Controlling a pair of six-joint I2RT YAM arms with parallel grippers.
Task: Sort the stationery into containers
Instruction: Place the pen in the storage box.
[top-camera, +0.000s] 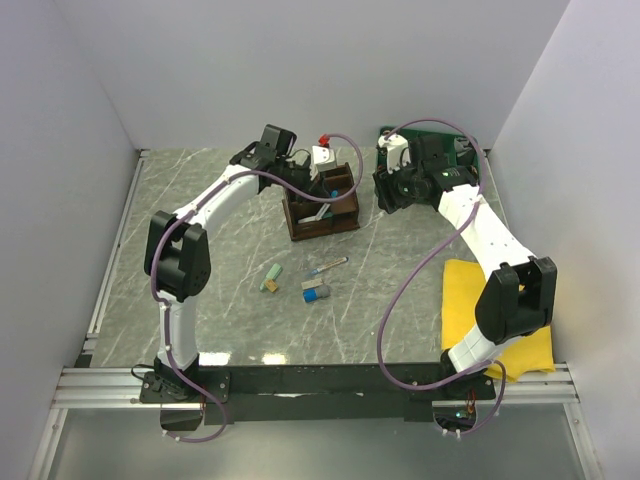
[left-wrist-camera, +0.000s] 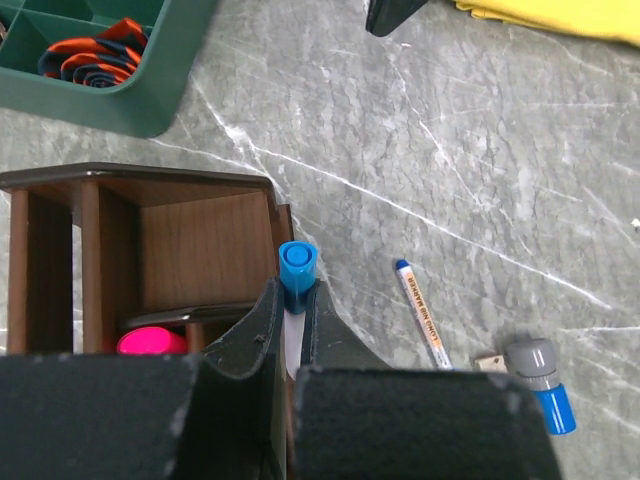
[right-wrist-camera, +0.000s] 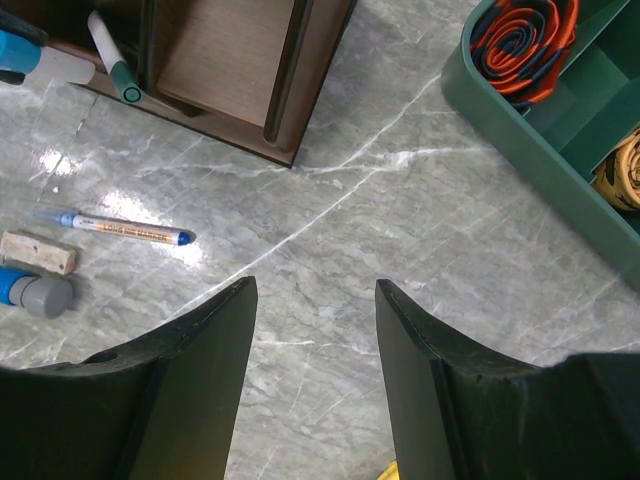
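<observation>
My left gripper (left-wrist-camera: 292, 300) is shut on a white marker with a blue cap (left-wrist-camera: 297, 270), held over the edge of the dark brown wooden organiser (top-camera: 320, 205); the organiser also shows in the left wrist view (left-wrist-camera: 200, 245). A pink highlighter (left-wrist-camera: 150, 343) lies in one compartment. A thin blue-tipped pen (top-camera: 328, 266), a grey-and-blue marker (top-camera: 317, 292), a tan eraser piece (top-camera: 312, 284) and green and tan pieces (top-camera: 271, 278) lie on the table. My right gripper (right-wrist-camera: 315, 300) is open and empty above bare table, right of the organiser (right-wrist-camera: 250, 60).
A green tray of rolled-up cloths (top-camera: 440, 150) stands at the back right, close behind the right gripper; it also shows in the right wrist view (right-wrist-camera: 540, 110). A yellow cloth (top-camera: 490, 310) lies at the right front.
</observation>
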